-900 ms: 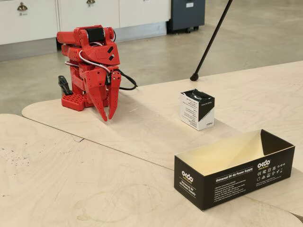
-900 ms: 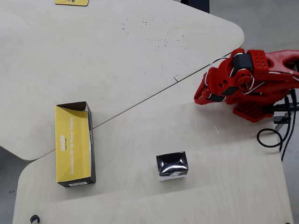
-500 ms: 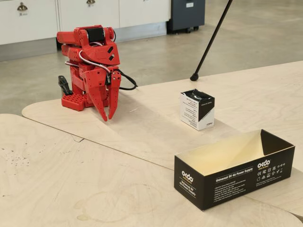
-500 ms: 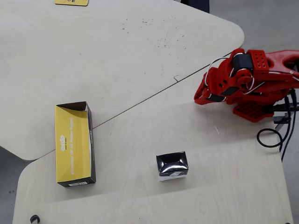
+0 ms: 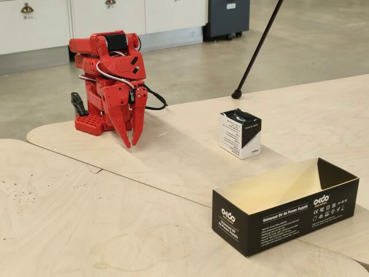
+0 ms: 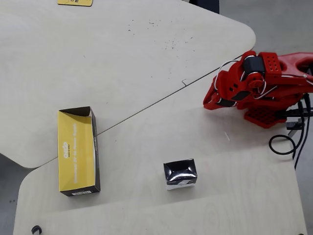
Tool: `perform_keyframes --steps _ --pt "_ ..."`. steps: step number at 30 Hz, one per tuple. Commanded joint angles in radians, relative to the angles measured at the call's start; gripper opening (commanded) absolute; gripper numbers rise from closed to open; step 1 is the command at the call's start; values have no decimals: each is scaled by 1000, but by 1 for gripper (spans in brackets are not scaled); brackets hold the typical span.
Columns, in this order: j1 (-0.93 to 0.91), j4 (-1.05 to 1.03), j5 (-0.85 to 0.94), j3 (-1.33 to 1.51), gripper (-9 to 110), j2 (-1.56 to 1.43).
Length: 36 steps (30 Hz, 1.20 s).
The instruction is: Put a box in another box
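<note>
Overhead view shows you the small box (image 6: 180, 173) standing free mid-desk (image 6: 137, 54), well apart from the long box (image 6: 77, 151), which lies open-topped near the desk's left edge to receive it. Your folded arm (image 6: 254, 85) rests with its jaws together, empty.

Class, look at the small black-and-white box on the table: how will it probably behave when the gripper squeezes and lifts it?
The small box looks like thin cardboard, so it is probably light and may dent if squeezed. Its glossy top hints at slippery sides. Roughly cubic with flat faces, it should slide, not roll.
</note>
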State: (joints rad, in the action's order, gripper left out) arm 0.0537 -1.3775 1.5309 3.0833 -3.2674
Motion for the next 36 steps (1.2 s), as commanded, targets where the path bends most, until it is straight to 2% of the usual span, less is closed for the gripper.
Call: perform_keyframes --steps 1,36 --pt "-8 -26 3 0 0 -3" --pt "25 -29 40 0 0 -3"
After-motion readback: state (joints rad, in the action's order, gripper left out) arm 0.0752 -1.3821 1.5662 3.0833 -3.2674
